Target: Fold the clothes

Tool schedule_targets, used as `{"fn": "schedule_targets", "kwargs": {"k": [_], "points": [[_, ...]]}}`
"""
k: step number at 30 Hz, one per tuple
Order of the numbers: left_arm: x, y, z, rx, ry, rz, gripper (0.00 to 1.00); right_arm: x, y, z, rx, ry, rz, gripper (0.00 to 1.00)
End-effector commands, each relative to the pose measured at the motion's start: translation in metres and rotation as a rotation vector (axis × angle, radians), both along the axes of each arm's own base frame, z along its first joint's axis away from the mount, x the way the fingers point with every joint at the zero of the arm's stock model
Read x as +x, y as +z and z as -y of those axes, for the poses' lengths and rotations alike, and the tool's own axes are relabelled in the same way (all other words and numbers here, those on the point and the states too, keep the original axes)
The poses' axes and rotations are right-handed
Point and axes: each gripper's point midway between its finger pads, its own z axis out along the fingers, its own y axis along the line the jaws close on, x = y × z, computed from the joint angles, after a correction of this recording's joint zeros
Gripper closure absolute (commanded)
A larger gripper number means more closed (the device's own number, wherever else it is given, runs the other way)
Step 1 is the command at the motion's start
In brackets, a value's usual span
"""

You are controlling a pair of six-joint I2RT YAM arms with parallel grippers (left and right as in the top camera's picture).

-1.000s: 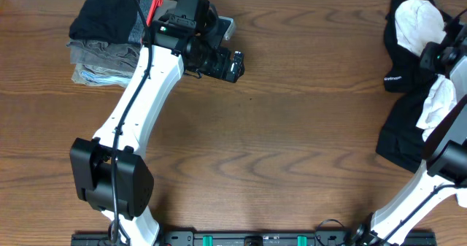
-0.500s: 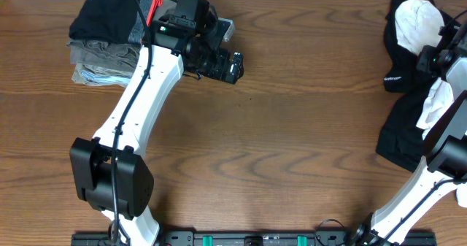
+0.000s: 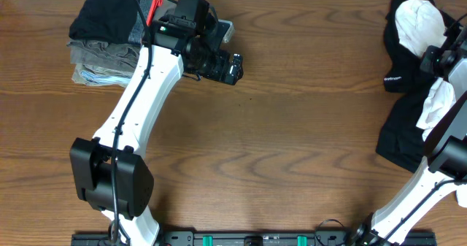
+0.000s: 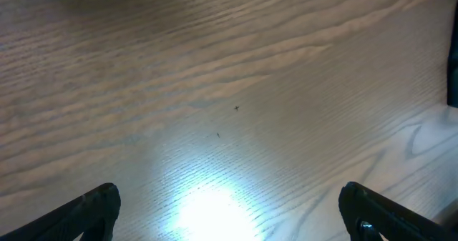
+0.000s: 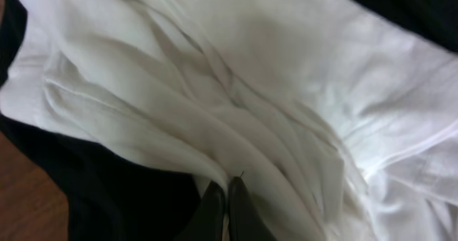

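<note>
Wood counter [image 3: 292, 151]; left arm [image 3: 146, 85] stretched long from the near edge, its tool [image 3: 235, 68] with jaws wide and empty over bare wood, folded stack [image 3: 102, 41] off behind it. Right arm [image 3: 445, 147] bent up along the right edge. Its tool [image 5: 222, 202] is closed tight, tips nosed into the white T-shirt [image 5: 272, 91] bunched on a black garment [image 3: 401, 140] just beyond; can't tell if cloth is pinched.

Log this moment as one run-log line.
left gripper: open above table | right gripper: shut on white shirt | fold: not yet begun
</note>
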Motion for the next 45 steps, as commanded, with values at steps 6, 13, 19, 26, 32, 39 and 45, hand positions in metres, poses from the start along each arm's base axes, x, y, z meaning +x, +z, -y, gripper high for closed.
{"fn": "schedule_targets", "kwargs": {"k": [6, 13, 19, 26, 32, 39, 45], "points": [[0.02, 0.014, -0.003, -0.02, 0.022, 0.079, 0.02, 0.029, 0.105, -0.065, 0.182, 0.224, 0.27, 0.99], [0.034, 0.047, -0.037, -0.043, 0.108, 0.162, 0.02, 0.016, 0.227, -0.173, 0.189, 0.459, 0.417, 0.99], [0.033, 0.068, -0.082, -0.05, 0.229, 0.18, 0.02, -0.015, 0.267, -0.295, 0.231, 0.686, 0.41, 0.99], [0.025, 0.082, -0.12, -0.041, 0.315, 0.183, 0.02, -0.046, 0.235, -0.402, 0.276, 0.872, 0.244, 0.99], [0.023, 0.083, -0.142, -0.036, 0.366, 0.176, 0.02, -0.068, 0.204, -0.458, 0.31, 0.982, 0.125, 0.99], [0.011, 0.077, -0.139, -0.043, 0.34, 0.122, 0.02, -0.064, 0.176, -0.487, 0.325, 1.027, 0.084, 0.99], [-0.024, 0.066, -0.093, -0.114, 0.065, 0.052, 0.02, -0.044, 0.18, -0.495, 0.349, 0.995, 0.152, 0.99]]}}
